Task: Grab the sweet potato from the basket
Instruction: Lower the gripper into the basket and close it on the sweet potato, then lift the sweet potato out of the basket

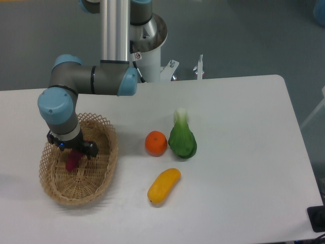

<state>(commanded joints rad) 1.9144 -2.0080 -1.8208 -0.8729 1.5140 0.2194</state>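
Observation:
The oval tan wicker basket (96, 178) sits at the left of the white table. The reddish-purple sweet potato (72, 161) is inside it, tilted with its upper end between my gripper's fingers. My gripper (74, 154) points straight down into the basket and is opening around the sweet potato's upper part. The wrist hides the top of the tuber. I cannot tell if its lower end still touches the basket floor.
A round orange (156, 143) and a green leafy vegetable (182, 138) lie mid-table, right of the basket. A yellow-orange mango (164, 185) lies in front of them. The robot base (147, 56) stands at the table's back edge.

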